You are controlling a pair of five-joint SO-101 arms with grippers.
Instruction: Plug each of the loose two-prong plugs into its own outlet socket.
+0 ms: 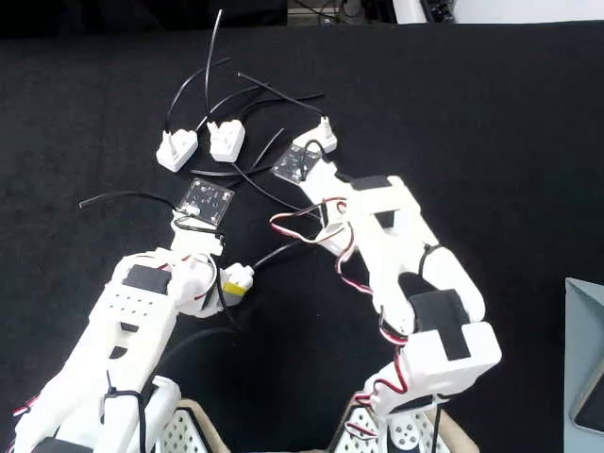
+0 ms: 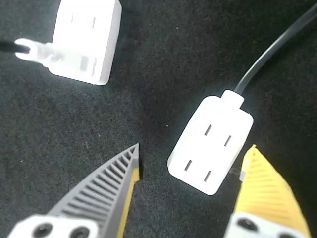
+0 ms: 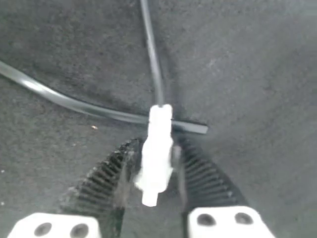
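On the black counter [image 1: 491, 113], the left arm's jaws stand open on either side of a white outlet socket [image 2: 210, 146] with two pairs of slots and a black cord [image 2: 277, 47]. The right arm's jaws are closing on a slim white two-prong plug [image 3: 157, 153], which lies on the counter with its own dark lead [image 3: 151, 54] running away from it.

The gripper [image 2: 194, 147] gapes around an outlet socket [image 2: 210, 148], perhaps touching it.
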